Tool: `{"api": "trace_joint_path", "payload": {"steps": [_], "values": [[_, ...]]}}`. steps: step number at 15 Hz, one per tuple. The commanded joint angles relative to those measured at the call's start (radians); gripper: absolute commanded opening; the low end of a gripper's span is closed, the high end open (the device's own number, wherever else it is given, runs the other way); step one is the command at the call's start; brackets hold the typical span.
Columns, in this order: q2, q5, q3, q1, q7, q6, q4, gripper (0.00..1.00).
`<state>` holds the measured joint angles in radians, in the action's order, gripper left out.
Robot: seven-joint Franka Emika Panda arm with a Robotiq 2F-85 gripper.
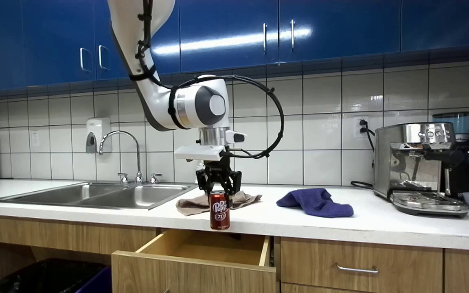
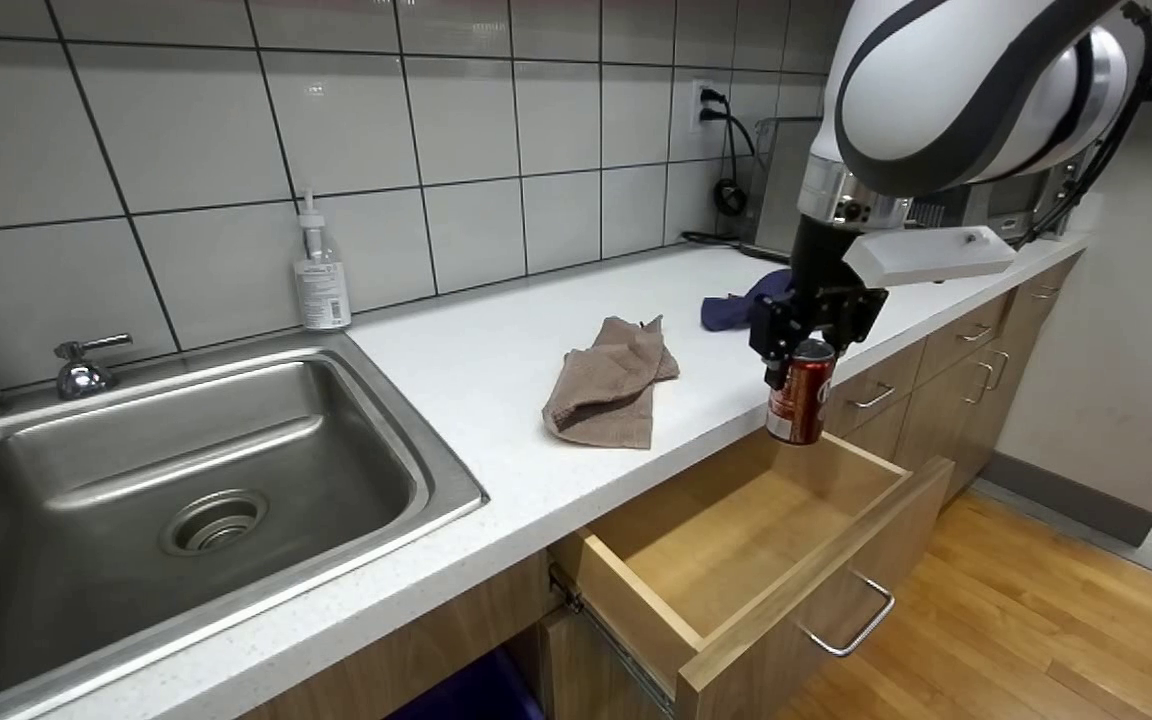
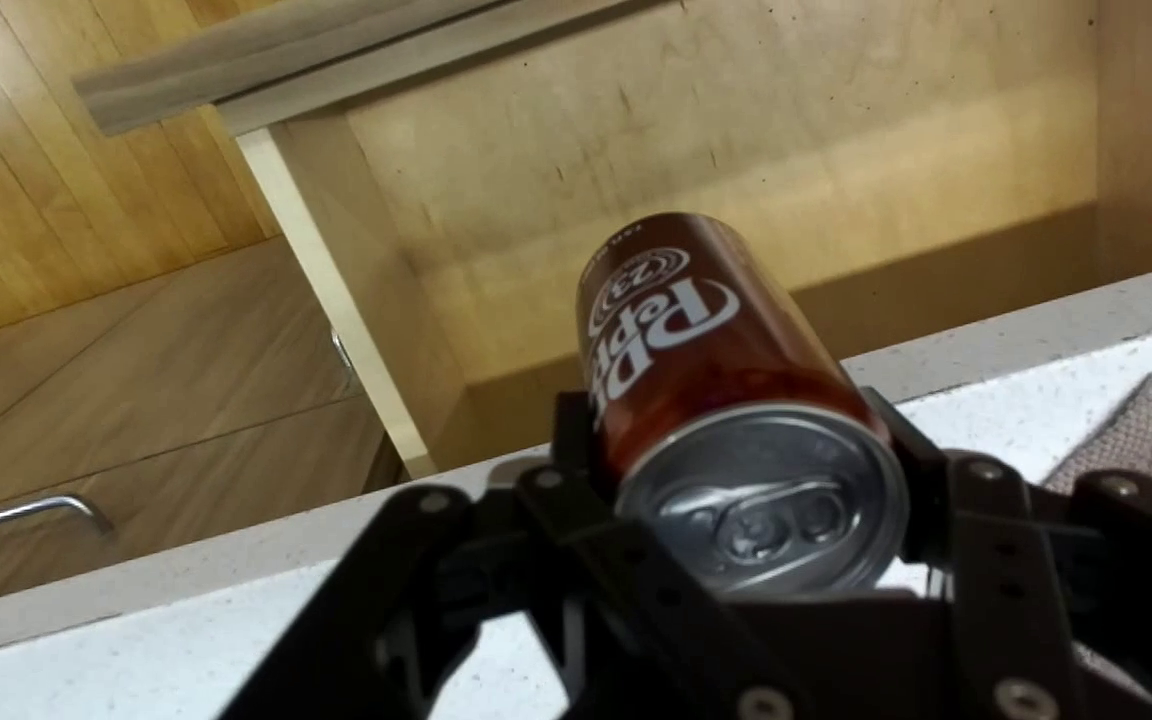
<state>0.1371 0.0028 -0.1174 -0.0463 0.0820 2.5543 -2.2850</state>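
My gripper (image 1: pixel 219 197) is shut on a dark red Dr Pepper can (image 1: pixel 220 217), with one finger on each side near its top. The can hangs upright at the counter's front edge, over the pulled-out wooden drawer (image 1: pixel 196 262). In an exterior view the can (image 2: pixel 798 405) is above the back part of the drawer (image 2: pixel 726 540). In the wrist view the can (image 3: pixel 696 330) shows its silver lid and tab between the black fingers (image 3: pixel 736 440), and the drawer's bare floor (image 3: pixel 736 130) lies beyond. Nothing shows inside the visible part of the drawer.
A brown cloth (image 2: pixel 611 385) and a purple cloth (image 1: pixel 316 202) lie on the white counter (image 1: pixel 259 215). A steel sink (image 1: pixel 71 195) with a faucet (image 1: pixel 138 158) is at one side, an espresso machine (image 1: pixel 417 167) at the other. A soap bottle (image 2: pixel 321 270) stands by the wall.
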Motion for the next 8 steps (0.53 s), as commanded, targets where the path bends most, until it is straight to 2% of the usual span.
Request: {"api": "trace_joint_path", "payload": {"steps": [1,8], "values": [[0.007,0.007,0.015,-0.019,-0.059,0.037,-0.01,0.38],[0.068,0.025,0.024,-0.029,-0.122,0.094,0.001,0.38]]}}
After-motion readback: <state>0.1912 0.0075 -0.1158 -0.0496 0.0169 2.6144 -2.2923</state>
